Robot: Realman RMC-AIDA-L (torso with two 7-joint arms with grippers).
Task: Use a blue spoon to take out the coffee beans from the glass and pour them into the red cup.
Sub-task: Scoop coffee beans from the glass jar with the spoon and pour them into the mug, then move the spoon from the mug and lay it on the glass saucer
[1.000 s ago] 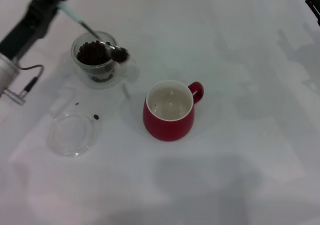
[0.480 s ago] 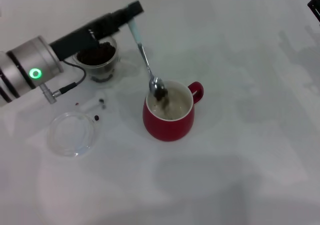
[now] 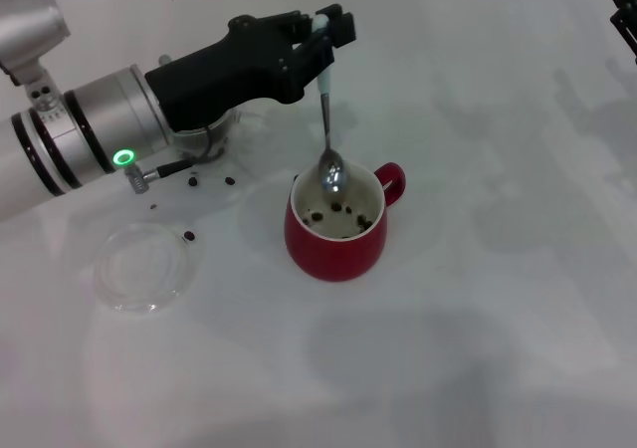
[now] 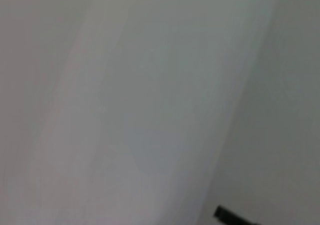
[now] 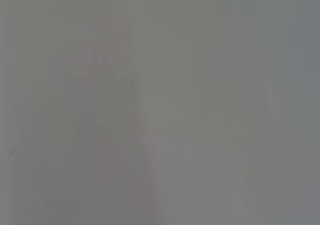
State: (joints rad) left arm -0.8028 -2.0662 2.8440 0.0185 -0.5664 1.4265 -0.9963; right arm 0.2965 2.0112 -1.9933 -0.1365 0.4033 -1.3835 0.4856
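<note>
In the head view my left gripper [image 3: 323, 28] is shut on the pale handle of the blue spoon [image 3: 325, 119], which hangs nearly upright with its silver bowl just over the rim of the red cup [image 3: 336, 239]. Several coffee beans [image 3: 338, 211] lie on the cup's white inside. The glass [image 3: 214, 134] is mostly hidden behind my left arm, to the left of the cup. My right gripper [image 3: 625, 8] sits parked at the far right edge. The wrist views show only blank surface.
A flat clear glass saucer [image 3: 145, 266] lies at the front left. A few spilled beans [image 3: 211, 180] lie on the white table [image 3: 478, 299] between the glass and the saucer.
My left arm swung right from the glass to the red cup. The spoon turned nearly upright and its beans dropped into the cup. More loose beans lie on the table.
</note>
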